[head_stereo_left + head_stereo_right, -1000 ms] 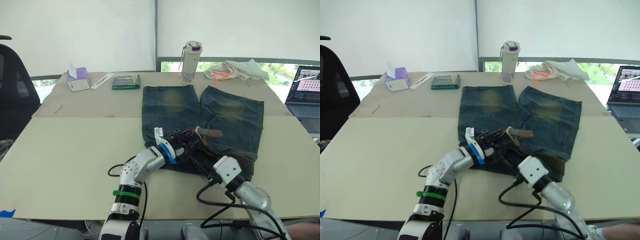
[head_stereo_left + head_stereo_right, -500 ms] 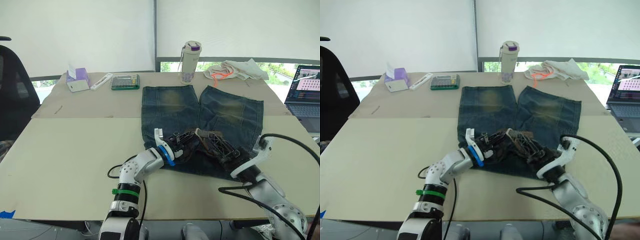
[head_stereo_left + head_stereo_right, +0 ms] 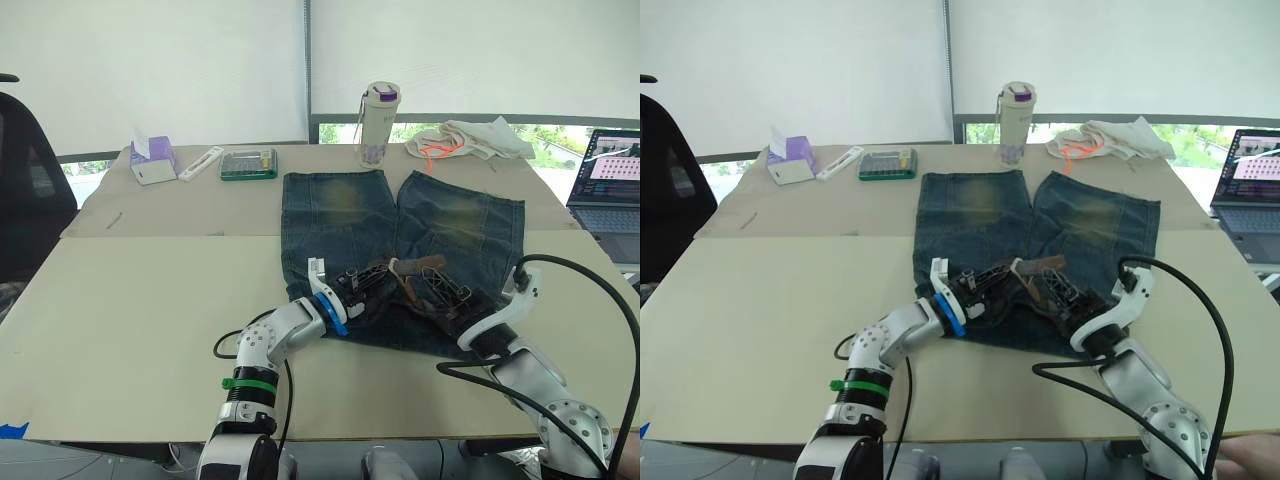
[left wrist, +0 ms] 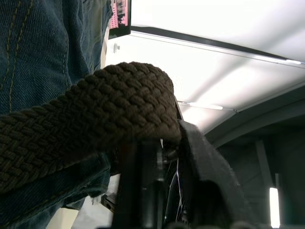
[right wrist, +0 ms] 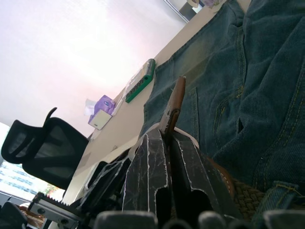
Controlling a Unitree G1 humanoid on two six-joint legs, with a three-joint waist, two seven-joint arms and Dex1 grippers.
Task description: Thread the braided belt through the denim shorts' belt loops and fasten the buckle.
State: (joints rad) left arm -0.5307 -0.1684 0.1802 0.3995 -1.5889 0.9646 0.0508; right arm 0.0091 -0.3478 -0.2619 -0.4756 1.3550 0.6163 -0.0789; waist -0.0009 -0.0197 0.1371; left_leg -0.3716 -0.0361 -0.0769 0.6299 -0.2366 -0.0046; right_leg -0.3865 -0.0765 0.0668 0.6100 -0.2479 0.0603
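The faded blue denim shorts (image 3: 400, 240) lie flat in the middle of the frame on the tan worktop (image 3: 150, 300), with the dark brown braided belt (image 4: 86, 124) at their waistband near the lower middle. The left pincer (image 3: 372, 283) is clamped on the woven strap, and the right pincer (image 5: 164, 143) is clamped on the belt's smooth brown tip. If the two arms pull apart too hard, I think the strap could slip out or bunch the waistband up.

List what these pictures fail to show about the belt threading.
- The belt loops: in the eye views both grippers cover the waistband of the denim shorts, so which loops are threaded is hidden.
- The buckle: only partly made out; the left gripper and right gripper crowd the braided belt there.
- The belt's full length: cut off by the left wrist view's edge.
- The brown belt tip: its lower part is hidden behind the right jaws.
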